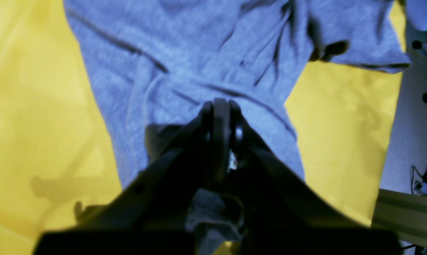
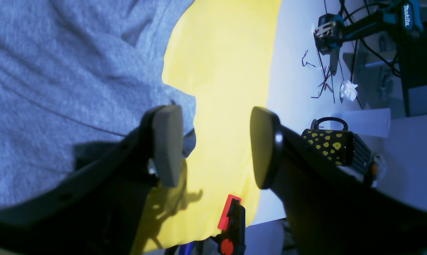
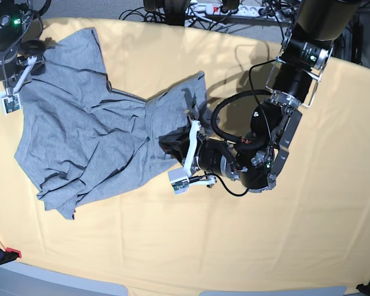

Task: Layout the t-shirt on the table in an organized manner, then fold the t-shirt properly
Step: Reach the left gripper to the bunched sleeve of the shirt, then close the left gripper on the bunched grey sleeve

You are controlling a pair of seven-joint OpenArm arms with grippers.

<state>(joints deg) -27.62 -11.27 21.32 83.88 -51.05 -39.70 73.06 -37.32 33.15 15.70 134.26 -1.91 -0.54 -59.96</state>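
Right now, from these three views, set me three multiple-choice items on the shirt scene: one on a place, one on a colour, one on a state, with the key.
1. Where does the t-shirt lie on the table in the base view?
A. its left half
B. its right half
C. hanging off the near edge

2. What colour is the table's cover?
A. green
B. yellow
C. white

3. How do the two grippers stand?
A. both open
B. left gripper shut above the t-shirt, right gripper open
C. left open, right shut

Key: 1 A, the grey cloth spreads left of the middle. 2 B, yellow cloth shows in every view. 3 B, the left fingers are shut above the grey fabric; the right fingers stand apart.
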